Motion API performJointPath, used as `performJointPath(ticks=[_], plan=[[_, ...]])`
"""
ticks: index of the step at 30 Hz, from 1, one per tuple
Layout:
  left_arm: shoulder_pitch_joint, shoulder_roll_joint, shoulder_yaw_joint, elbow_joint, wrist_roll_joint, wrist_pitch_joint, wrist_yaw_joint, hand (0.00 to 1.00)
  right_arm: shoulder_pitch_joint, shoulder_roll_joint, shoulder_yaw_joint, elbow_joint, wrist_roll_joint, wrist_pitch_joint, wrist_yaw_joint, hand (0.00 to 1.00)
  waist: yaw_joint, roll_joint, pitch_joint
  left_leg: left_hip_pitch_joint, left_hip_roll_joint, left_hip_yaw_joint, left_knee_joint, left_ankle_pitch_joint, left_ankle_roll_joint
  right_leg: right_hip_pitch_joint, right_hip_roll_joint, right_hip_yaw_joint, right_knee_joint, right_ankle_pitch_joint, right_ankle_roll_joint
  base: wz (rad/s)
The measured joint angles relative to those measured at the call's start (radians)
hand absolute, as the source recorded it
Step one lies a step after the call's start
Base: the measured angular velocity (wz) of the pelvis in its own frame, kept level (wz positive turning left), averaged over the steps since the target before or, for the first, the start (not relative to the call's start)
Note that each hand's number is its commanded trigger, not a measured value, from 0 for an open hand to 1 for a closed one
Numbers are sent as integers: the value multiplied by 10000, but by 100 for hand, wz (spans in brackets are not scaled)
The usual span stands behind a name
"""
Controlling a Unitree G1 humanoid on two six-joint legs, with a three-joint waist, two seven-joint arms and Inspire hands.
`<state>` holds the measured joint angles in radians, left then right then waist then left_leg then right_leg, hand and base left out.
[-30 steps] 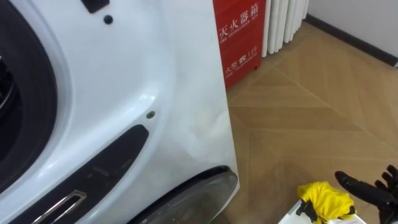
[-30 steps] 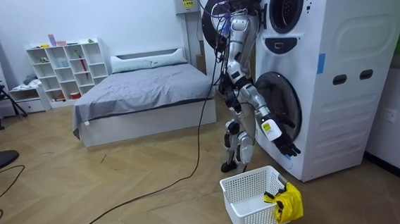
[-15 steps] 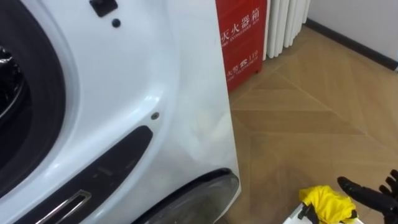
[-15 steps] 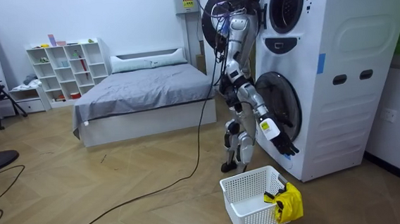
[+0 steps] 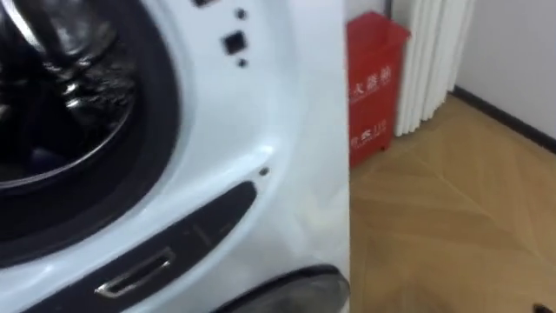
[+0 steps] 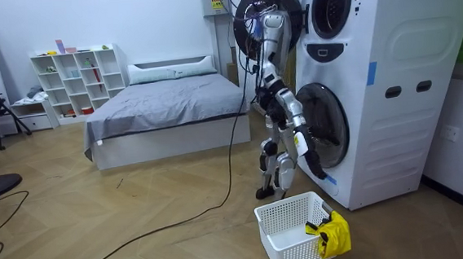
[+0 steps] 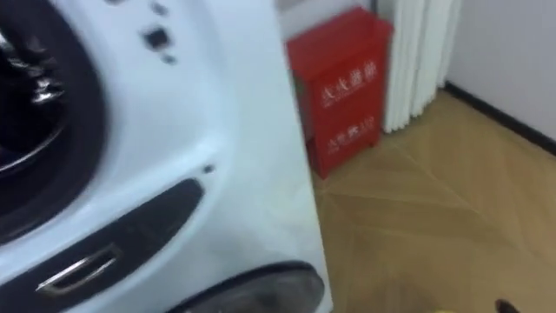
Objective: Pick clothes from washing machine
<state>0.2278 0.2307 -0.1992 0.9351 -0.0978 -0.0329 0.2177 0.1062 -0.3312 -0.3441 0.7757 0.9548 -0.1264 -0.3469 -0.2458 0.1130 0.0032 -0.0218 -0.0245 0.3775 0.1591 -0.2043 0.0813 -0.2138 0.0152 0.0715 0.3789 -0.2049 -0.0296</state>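
In the room view I stand close before two stacked white washing machines [image 6: 391, 77]. The upper one's round door [image 6: 252, 18] is swung open beside my head. The eye views look at its white front [image 5: 261, 104] and into the dark drum [image 5: 69, 78]; I cannot make out clothes inside. My right hand [image 6: 319, 172] hangs low by the lower machine's door [image 6: 329, 123], fingers straight and holding nothing. A white laundry basket [image 6: 282, 216] stands on the floor below that hand. A yellow cloth [image 6: 334, 235] is draped over the basket's corner nearest the machines.
A red box [image 5: 373, 83] and a white radiator [image 5: 434, 61] stand against the wall beyond the machine's corner. Wooden floor [image 5: 460, 226] stretches to my right. Behind me are a grey bed [image 6: 165, 110] and a white shelf [image 6: 77, 79].
The eye view has lifted slightly and shows more of the upper drum. My right hand has moved only a little and is still above the basket. The yellow cloth stays on the basket.
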Motion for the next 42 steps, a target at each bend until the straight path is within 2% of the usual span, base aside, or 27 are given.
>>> performJointPath(ticks=[1,2,3,5,8,11,13,14,18,21,22,24,26,31,35,37,38,42], plan=[[45,-21,111,-41,188,-85,110,0,7,147,-93,180,340,-35,-238,0,136,-224,-11,134,1,-157,-16,4,-7,225,-8,-118,-112,-18,-12,42],[55,-100,229,-50,220,-108,162,0,4,198,-53,447,531,-53,-356,0,183,-355,-75,167,26,-333,-21,7,-13,425,-38,-347,-349,13,-28,43],[47,-151,317,-73,219,-109,177,0,8,239,-52,587,632,-54,-395,0,209,-431,-96,180,35,-438,-18,10,-17,514,-62,-487,-452,47,-38,52],[-19,-195,456,-122,266,-110,293,0,36,493,-51,1147,1053,-50,-543,0,363,-779,-66,354,39,-830,-33,18,-27,992,-95,-807,-822,67,-30,51],[-32,-279,721,-102,294,-103,351,0,24,705,-31,2155,1099,-35,-524,0,632,-1015,-95,611,33,-1203,-103,7,-49,1574,-116,-1139,-1323,99,-12,37],[5,-342,1115,175,324,-107,342,0,12,1019,-33,3134,1205,-17,-413,0,907,-1205,-42,782,3,-1580,-155,-7,-70,2016,-140,-1423,-1661,112,-5,30],[20,-414,1408,266,527,-102,317,0,-15,1200,-34,3529,1228,119,-378,0,994,-1227,-42,811,-35,-1887,-166,-8,-72,2190,-160,-1581,-1812,113,0,31],[26,-477,1614,283,698,-84,269,0,47,1312,-29,3605,1209,246,-342,0,1153,-1248,-31,814,-43,-1926,-175,-8,-72,2242,-161,-1574,-1897,113,0,21],[95,-610,1984,393,1143,-26,246,0,3,1537,264,3649,288,487,6,0,1390,-1267,-7,851,-51,-2162,-174,-8,-72,2371,-178,-1838,-1963,115,4,12],[22,-752,2340,601,1237,-24,241,0,-192,1662,798,3924,-745,551,504,0,1716,-1341,30,1016,-54,-2353,-170,-19,-91,2648,-161,-1846,-2127,120,7,8],[26,-813,2428,665,1355,-25,249,0,-227,1707,1081,3923,-1162,583,752,0,1775,-1332,5,1043,-47,-2480,-156,-36,-120,2688,-151,-1864,-2125,119,7,4],[37,-876,2431,670,1509,-20,248,0,-320,1728,1583,3919,-1657,643,1116,0,1993,-1314,22,1037,-37,-2480,-150,-37,-122,2672,-140,-1864,-2121,120,6,2],[39,-878,2430,667,1527,-9,277,0,-387,1741,2452,3903,-2236,724,1609,0,2238,-1300,18,1044,-20,-2486,-147,-48,-142,2687,-126,-1870,-2106,125,-3,0],[47,-884,2514,814,1807,-9,412,0,-377,1851,3280,3956,-3605,848,2349,0,2505,-1269,28,1054,-49,-2551,-150,-50,-141,2732,-130,-1848,-2111,132,-14,4],[63,-884,2568,909,1863,-9,620,0,-241,1883,3975,4042,-4387,848,2849,0,2528,-1258,54,1063,-54,-2604,-162,-53,-138,2759,-126,-1861,-2121,137,-7,2],[26,-918,2564,1000,2019,-24,672,0,-281,1884,4132,4264,-4535,838,3106,0,2541,-1254,55,1083,-47,-2605,-161,-54,-141,2814,-115,-1858,-2119,139,-9,0],[8,-952,2565,1101,2018,-26,690,0,-291,1882,4247,4421,-4535,841,3236,0,2556,-1233,88,1150,-39,-2605,-159,-69,-159,2822,-110,-1859,-2119,139,-10,0],[-54,-964,2567,1340,2030,-27,696,0,-216,1900,4409,4801,-4529,859,3597,0,2561,-1221,89,1161,16,-2623,-108,-120,-224,2859,-24,-1876,-2111,139,-11,0]])
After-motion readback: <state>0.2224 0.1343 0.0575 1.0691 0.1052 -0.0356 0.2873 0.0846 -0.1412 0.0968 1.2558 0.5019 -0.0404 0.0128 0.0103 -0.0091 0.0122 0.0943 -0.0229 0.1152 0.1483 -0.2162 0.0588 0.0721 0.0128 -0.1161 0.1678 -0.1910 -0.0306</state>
